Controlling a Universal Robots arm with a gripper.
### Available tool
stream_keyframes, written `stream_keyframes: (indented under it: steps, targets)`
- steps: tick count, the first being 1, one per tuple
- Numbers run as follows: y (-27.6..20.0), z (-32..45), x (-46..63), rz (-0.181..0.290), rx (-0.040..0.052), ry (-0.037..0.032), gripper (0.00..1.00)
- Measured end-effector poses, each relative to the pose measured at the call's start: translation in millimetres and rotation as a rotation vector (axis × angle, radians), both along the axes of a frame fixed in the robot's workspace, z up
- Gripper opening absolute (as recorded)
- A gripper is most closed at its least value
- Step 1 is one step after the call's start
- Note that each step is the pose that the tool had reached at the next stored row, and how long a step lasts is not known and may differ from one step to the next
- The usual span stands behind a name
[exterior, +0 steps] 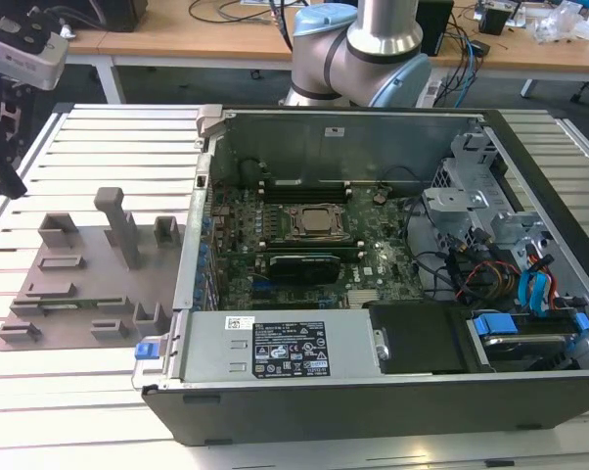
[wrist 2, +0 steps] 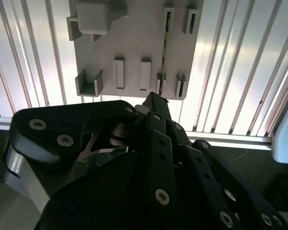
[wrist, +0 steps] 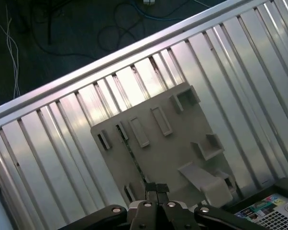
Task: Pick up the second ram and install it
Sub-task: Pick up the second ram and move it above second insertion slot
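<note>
The black metal pincer point(wrist: 156, 188) has its two slim fingertips pressed together with just a thin seam between them, and it grips nothing. It points down over a flat grey plastic holder tray point(wrist: 182, 139) moulded with raised rectangular pockets and upright blocks. In the exterior view the pincer hangs high at the exterior view's left edge, under a pale grey wrist block, above the table and apart from the tray.

The second ram point(wrist: 130, 151), a long narrow green circuit-board stick, stands on its thin edge in a slot of the tray; in both wrist views it reads as a fine dark-green line running out from just past the fingertips.

The tray lies on a table point(exterior: 99, 147) of ribbed, shiny aluminium slats. To the exterior view's right of the tray sits an open dark grey metal computer case point(exterior: 343, 137), showing a green motherboard with a square silver CPU socket point(exterior: 319, 223). The arm's silver and light-blue base point(exterior: 373, 49) rises behind the case.
</note>
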State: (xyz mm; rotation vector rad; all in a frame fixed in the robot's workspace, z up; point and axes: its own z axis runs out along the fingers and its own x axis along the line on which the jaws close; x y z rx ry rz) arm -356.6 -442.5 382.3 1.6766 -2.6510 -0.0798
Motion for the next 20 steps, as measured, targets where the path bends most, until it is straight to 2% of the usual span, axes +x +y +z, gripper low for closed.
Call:
stream_keyframes:
  steps: [20]
  targets:
    - [0.0, 0.0, 0.0, 0.209, 0.0001, -0.0001, 0.10]
